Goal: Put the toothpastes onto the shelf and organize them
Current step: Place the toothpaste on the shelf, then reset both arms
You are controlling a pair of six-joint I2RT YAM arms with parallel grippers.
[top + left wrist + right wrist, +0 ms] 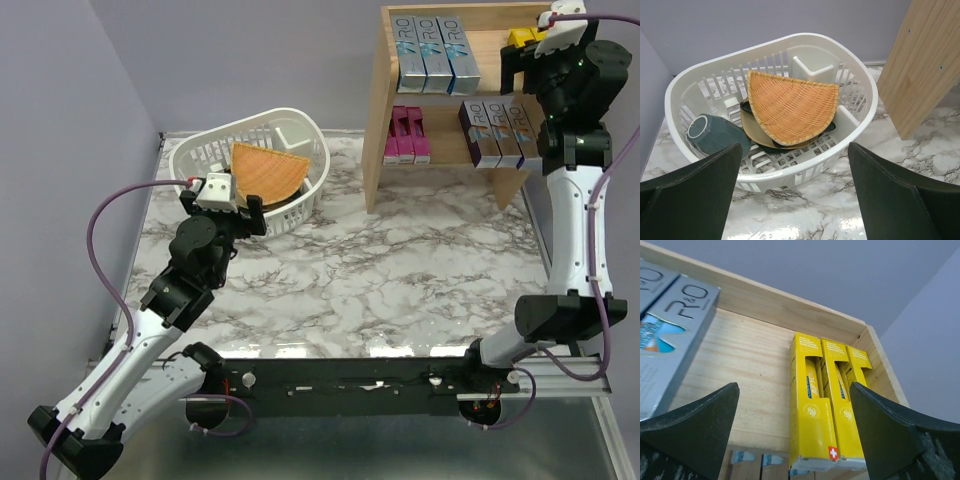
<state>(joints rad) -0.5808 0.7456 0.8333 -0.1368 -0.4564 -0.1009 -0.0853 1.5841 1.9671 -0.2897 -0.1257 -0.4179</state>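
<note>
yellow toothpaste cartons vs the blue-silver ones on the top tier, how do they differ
The yellow cartons are yellow with small white print; the blue-silver cartons are silver with blue graphics and large lettering. The yellow cartons sit at the right end of the shelf's top tier, the blue-silver cartons at the left, bare wood between. The yellow cartons have a cut-out window showing the tube; the blue-silver cartons show none. Both are rows of three, side by side.

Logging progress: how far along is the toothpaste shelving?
Done: on the shelf, blue-silver cartons and yellow cartons above, pink cartons and purple-silver cartons below. In hand: nothing; right gripper open at the yellows, left gripper open near the basket. Left: no loose cartons.
</note>
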